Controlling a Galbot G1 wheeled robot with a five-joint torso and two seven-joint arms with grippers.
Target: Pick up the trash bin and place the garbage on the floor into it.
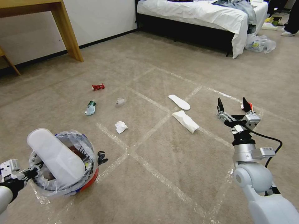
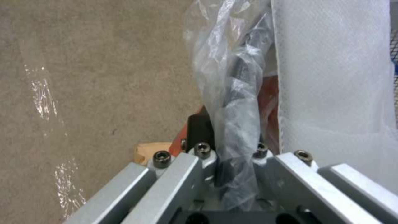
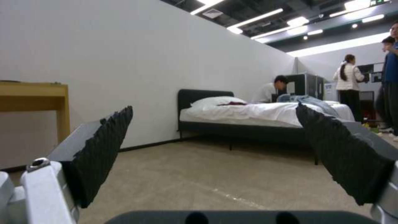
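White slipper (image 1: 179, 102) lies just left-forward of the spread-jawed, empty right gripper (image 1: 234, 106), long axis diagonal; left gripper (image 1: 29, 172) clamps trash bin (image 1: 90, 180) rim.

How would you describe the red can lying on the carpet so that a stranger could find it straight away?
Start at the wooden table leg and look down the beige carpet toward the robot. The small crushed red can lies on its side there, farthest of the litter. The bluish bottle just nearer is pale; this can is bright red.
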